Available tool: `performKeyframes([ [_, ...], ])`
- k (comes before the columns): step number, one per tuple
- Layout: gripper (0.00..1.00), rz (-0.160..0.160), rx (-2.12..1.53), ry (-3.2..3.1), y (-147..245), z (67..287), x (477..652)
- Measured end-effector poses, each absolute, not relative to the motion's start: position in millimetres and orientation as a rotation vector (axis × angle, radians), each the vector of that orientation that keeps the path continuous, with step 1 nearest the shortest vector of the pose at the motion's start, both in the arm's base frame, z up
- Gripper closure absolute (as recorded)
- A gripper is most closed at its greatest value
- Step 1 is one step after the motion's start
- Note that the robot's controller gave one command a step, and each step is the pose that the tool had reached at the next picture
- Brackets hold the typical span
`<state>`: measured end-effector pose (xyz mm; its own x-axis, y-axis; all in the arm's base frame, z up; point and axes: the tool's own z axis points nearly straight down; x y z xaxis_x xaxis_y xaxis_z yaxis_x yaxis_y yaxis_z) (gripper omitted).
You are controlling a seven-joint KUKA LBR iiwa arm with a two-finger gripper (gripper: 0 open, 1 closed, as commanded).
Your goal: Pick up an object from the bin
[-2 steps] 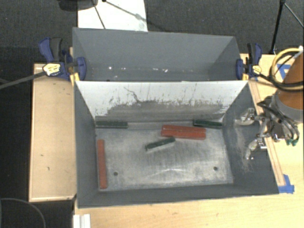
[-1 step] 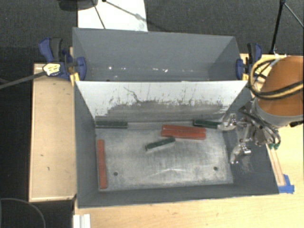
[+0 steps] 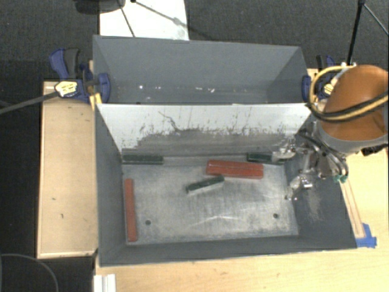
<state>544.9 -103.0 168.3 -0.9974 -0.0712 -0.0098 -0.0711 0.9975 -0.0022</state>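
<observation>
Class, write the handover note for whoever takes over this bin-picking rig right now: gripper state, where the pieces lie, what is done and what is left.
Gripper: low at the right side of the bin, over bare floor; open or shut cannot be told, and no piece is seen in it.
Pieces: red-brown bar mid-bin near the back; dark green stick just in front of it; second red-brown bar along the left wall; dark green bar at back left; short dark green piece at back right, nearest the gripper.
Done: nothing lifted yet.
Left: close on one piece and lift it out.
</observation>
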Motion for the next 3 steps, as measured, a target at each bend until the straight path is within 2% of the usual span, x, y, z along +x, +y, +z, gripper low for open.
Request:
performKeyframes([
  [1, 1.00, 0.000, -0.110, 3.136, -53.9, 92.1, 591.7],
  [2, 1.00, 0.000, -0.111, 3.136, -54.0, 92.1, 591.7],
  [3, 1.00, -0.003, -0.150, 3.128, -62.3, 275.8, 587.3],
])
